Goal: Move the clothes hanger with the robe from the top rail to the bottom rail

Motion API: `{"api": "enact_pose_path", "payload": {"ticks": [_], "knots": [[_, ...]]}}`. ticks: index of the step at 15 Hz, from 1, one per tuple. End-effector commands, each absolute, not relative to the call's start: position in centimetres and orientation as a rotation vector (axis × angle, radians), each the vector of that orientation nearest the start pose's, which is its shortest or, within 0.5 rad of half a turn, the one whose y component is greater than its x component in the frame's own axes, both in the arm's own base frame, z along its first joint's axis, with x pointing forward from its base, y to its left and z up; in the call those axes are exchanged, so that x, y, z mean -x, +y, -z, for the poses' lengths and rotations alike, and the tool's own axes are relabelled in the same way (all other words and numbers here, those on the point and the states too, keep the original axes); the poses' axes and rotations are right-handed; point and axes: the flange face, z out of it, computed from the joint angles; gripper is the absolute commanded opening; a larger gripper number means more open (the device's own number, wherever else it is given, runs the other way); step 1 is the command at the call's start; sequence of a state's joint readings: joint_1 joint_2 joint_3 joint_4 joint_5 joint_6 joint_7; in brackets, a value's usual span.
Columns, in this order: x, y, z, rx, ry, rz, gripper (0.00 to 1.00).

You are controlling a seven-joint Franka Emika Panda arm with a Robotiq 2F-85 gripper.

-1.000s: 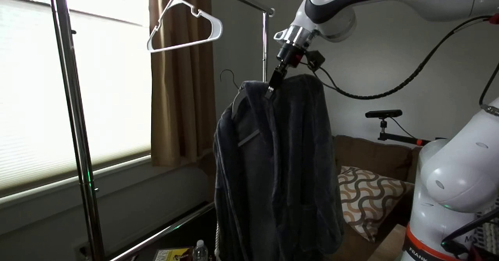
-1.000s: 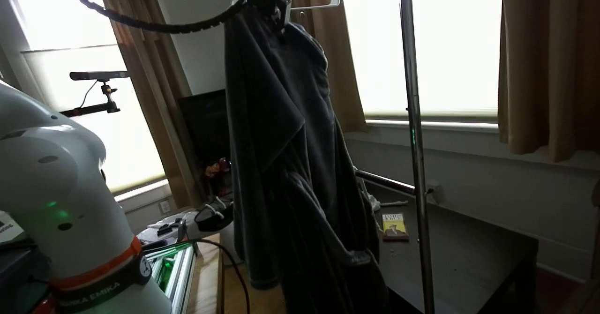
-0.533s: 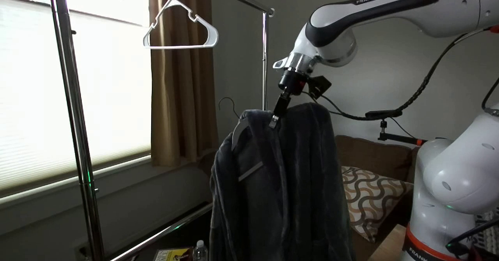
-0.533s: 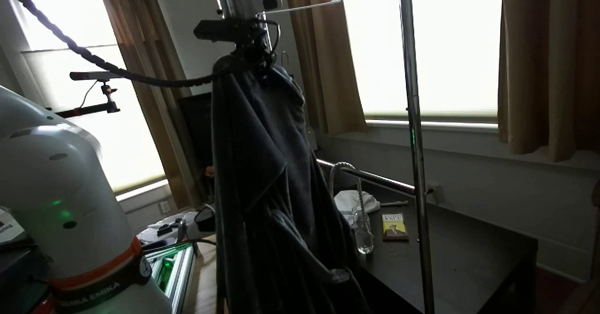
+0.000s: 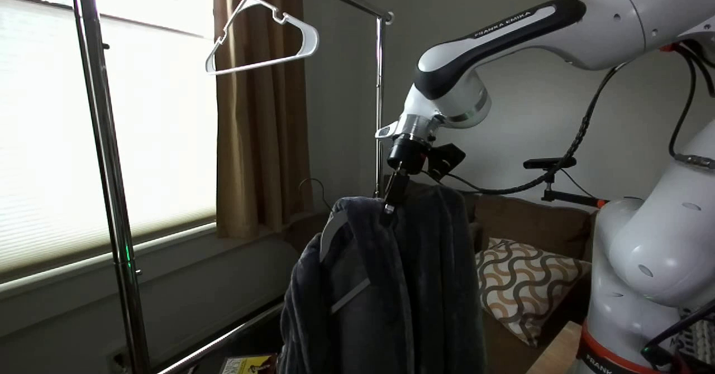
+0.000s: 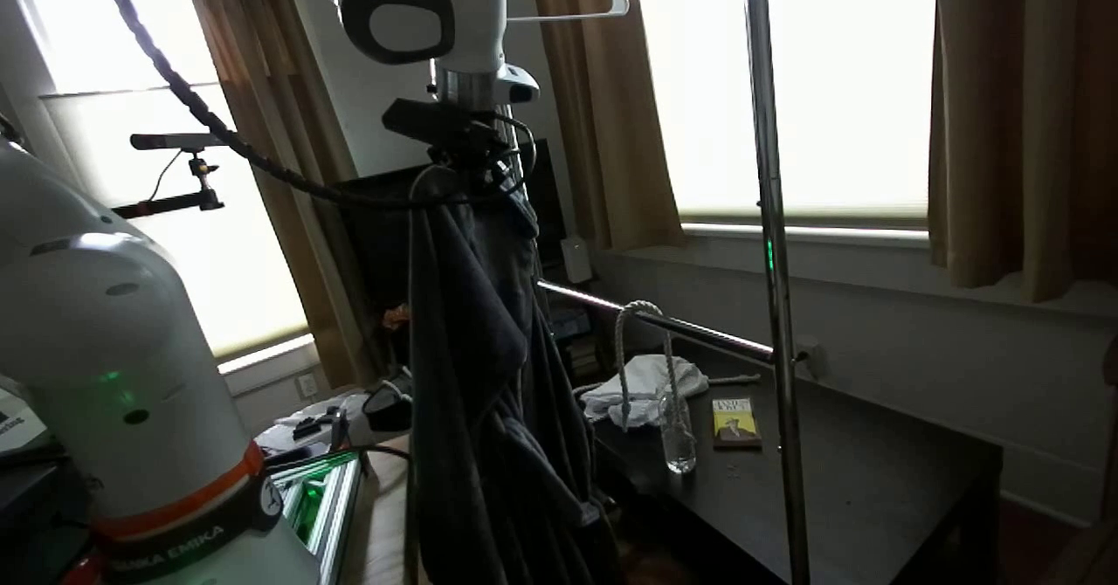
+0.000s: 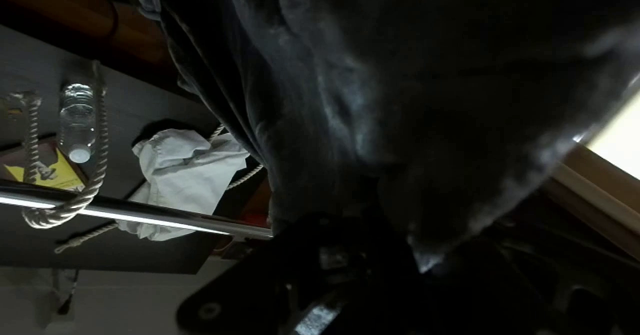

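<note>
Grey wall; pincer holds robe, clothes hanger partly hidden.

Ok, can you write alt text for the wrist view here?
The dark robe fills much of the frame, held by the shadowed gripper at the bottom. At left, a pale rope loops over the bottom rail; beyond, a dark table bears a clear bottle, a book and white cloth.

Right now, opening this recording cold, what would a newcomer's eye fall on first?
Probably the long dark robe, hanging from the gripper in both exterior views. Next, high up in both exterior views, the bare white hanger in front of the brown curtain. In the wrist view, a pale rope looped over the bottom rail stands out too.
</note>
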State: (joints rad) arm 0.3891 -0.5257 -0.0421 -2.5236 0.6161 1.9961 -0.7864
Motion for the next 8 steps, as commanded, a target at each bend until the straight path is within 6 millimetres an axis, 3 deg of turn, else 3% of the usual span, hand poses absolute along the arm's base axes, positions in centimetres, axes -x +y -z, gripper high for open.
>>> {"api": "enact_pose_path", "payload": {"ticks": [1,2,8], "knots": [[-35.4,16.5,-46.8,2.328,-1.091,0.159,0.02],[-35.6,16.7,-46.5,2.310,-1.093,0.147,0.02],[-37.4,21.8,-38.2,2.181,-1.106,-0.071,0.02]]}}
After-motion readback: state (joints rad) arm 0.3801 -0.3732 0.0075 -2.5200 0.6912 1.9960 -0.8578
